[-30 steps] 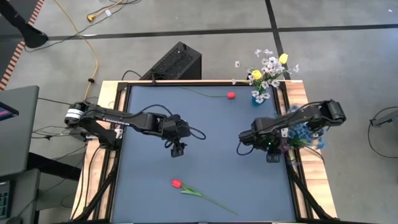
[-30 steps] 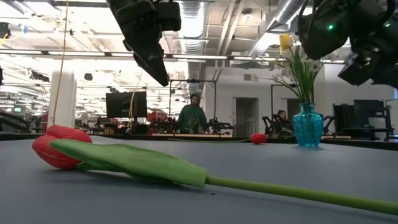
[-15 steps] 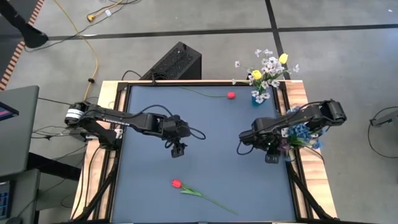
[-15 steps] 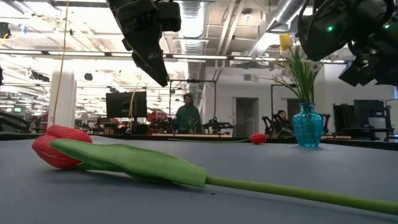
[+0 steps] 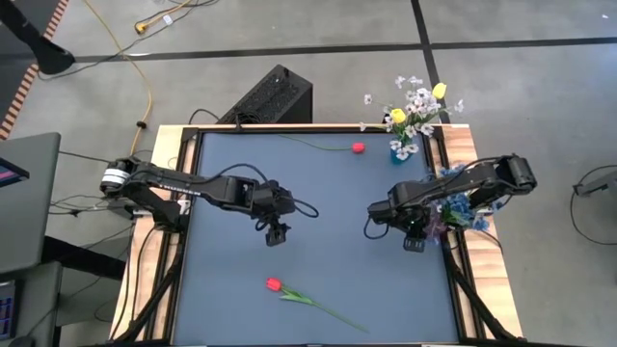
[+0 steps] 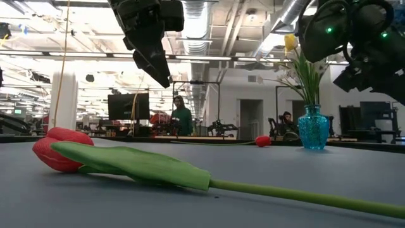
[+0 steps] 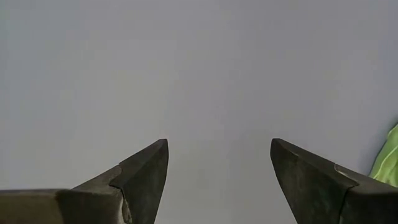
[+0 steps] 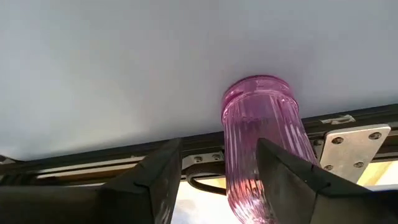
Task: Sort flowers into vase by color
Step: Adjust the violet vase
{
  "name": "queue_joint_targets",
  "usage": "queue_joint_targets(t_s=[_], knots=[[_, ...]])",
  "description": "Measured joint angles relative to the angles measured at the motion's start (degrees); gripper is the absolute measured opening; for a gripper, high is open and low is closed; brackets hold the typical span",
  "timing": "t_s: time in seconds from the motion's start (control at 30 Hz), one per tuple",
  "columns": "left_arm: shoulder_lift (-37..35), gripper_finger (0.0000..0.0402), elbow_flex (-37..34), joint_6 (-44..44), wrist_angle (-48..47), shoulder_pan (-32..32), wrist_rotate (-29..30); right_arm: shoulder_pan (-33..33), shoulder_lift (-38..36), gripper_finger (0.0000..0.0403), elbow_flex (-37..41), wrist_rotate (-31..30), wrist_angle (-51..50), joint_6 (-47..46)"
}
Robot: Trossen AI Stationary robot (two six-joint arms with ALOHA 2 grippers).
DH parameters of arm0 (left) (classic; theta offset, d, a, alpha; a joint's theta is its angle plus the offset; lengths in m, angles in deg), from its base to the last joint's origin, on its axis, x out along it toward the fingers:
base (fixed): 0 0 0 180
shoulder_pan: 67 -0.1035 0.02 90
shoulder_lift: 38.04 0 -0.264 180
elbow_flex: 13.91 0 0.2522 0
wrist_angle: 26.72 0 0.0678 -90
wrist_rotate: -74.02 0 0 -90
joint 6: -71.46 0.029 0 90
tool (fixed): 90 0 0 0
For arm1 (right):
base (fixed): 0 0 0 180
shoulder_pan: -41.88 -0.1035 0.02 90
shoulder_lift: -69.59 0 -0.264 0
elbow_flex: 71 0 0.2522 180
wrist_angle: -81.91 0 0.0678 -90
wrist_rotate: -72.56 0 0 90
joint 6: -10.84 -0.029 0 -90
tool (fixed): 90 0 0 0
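Over the last second, your right end effector (image 5: 413, 243) has drifted inward over the surface (image 5: 318, 202), fingers apart and empty, pink vase (image 8: 261, 140) directly ahead. Your left end effector (image 5: 277, 234), spread wide, hovers empty; the red tulip (image 5: 274, 284) lies on the surface just beyond it, but expect your right end effector to act next.

Two red tulips (image 5: 274, 284) (image 5: 358, 147) lie flat; others stand in vases (image 5: 400, 151).

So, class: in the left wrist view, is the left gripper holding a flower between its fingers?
No. The left gripper is open, with only bare table surface between its fingers.
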Motion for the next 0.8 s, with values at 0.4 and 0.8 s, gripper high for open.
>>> queue_joint_targets(t_s=[0.4,0.8], knots=[[0.0,0.0271,0.0,0.7,0.0,0.0,0.1,1.7,1.1,0.0289,-0.7,-3.3,-0.1,9.0],[0.0,0.0271,0.0,1.0,0.0,0.0,0.3,4.1,14.3,0.0328,-0.6,-8.8,-4.6,15.1]])
